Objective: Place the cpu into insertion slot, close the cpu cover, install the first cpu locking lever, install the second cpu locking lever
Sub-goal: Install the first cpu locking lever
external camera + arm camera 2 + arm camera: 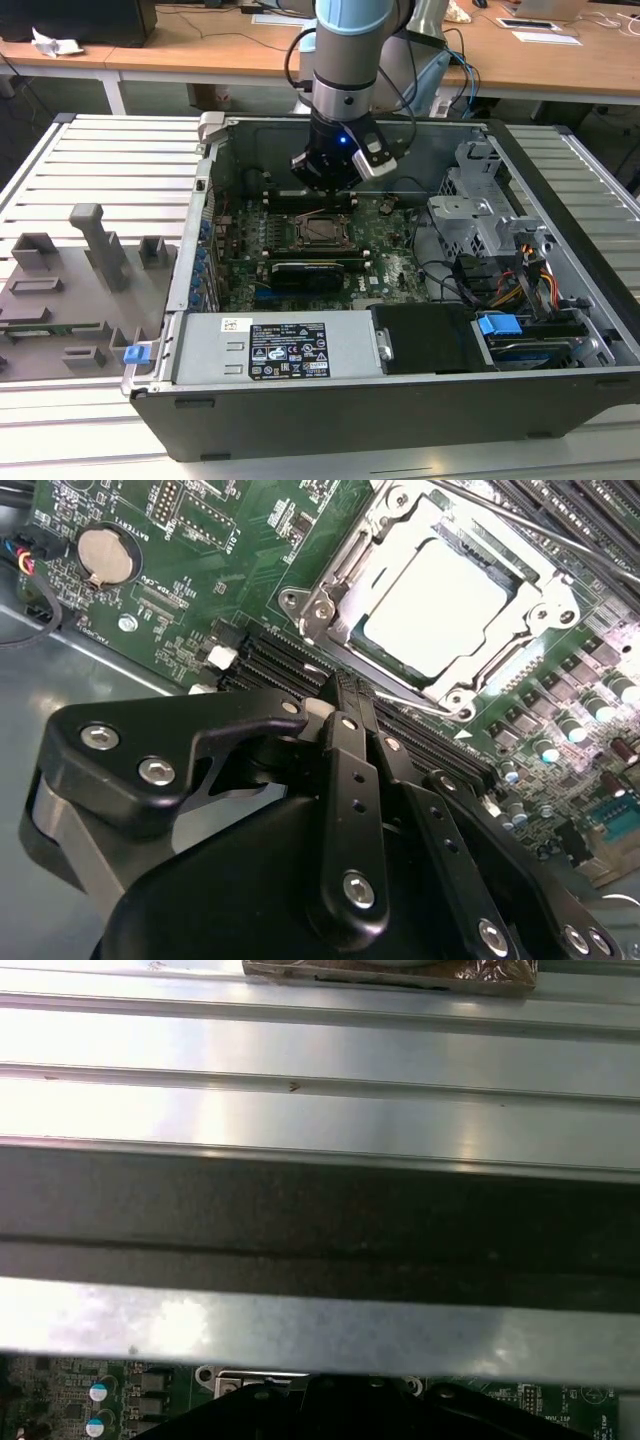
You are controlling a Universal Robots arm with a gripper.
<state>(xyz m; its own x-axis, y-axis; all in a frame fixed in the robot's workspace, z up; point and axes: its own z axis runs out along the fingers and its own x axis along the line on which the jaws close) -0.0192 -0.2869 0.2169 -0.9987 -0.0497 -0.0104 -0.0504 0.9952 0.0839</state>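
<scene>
Hand (pixel 345 695) closed, near cpu cover (pixel 330 590) edge.

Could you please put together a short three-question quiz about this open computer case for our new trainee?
1. True or false: the cpu already sits in the insertion slot.
2. In the exterior view, the claw hangs over: A) the motherboard, B) the grey fixture tray, C) the blue-tabbed drive bay?
3. Fill in: in the second wrist view, the round silver part at the board's corner is a coin ____.

Key: 1 true; 2 A; 3 battery.
</scene>
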